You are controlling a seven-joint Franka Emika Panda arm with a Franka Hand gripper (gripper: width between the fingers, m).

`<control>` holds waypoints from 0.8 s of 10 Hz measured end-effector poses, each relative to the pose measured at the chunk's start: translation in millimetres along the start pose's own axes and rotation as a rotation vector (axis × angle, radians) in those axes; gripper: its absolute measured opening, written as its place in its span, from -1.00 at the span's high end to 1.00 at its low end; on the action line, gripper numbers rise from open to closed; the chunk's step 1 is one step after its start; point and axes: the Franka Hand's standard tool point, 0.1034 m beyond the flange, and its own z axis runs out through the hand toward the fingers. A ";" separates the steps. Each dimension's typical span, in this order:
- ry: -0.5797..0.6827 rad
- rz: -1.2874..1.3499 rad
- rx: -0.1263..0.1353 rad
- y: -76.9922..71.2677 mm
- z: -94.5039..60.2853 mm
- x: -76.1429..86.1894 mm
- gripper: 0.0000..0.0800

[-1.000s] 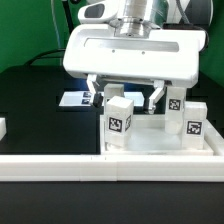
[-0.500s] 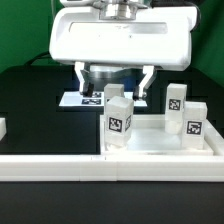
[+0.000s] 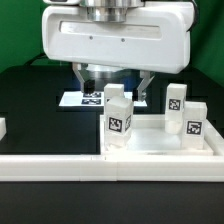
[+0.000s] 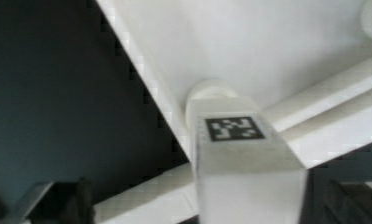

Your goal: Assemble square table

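Note:
The white square table top (image 3: 160,148) lies at the exterior view's right, and its rim also shows in the wrist view (image 4: 162,66). Several small white tagged legs stand on it: one in front (image 3: 119,122), one behind it (image 3: 115,94) and two further right (image 3: 175,100) (image 3: 194,118). My gripper (image 3: 115,82) hangs over the front leg, open and empty, with one dark finger (image 3: 83,78) on each side. In the wrist view a tagged leg (image 4: 236,140) stands upright below the gripper (image 4: 209,205), between the spread fingers.
The marker board (image 3: 82,99) lies flat behind the table top. A long white bar (image 3: 100,167) edges the black surface in front. A small white piece (image 3: 3,127) sits at the exterior view's left edge.
The gripper has risen and shifted toward the exterior view's left, away from the legs. Its fingers stay spread. The legs and the table top have not moved.

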 end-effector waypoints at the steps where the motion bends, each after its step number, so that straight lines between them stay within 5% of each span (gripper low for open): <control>1: 0.031 -0.004 -0.034 -7.8 -0.1 -1.3 -0.62; 4: 0.031 -0.002 -0.035 -5.4 1.0 -0.5 -0.62; 8: 0.116 -0.011 -0.028 -9.5 23.1 12.2 -0.62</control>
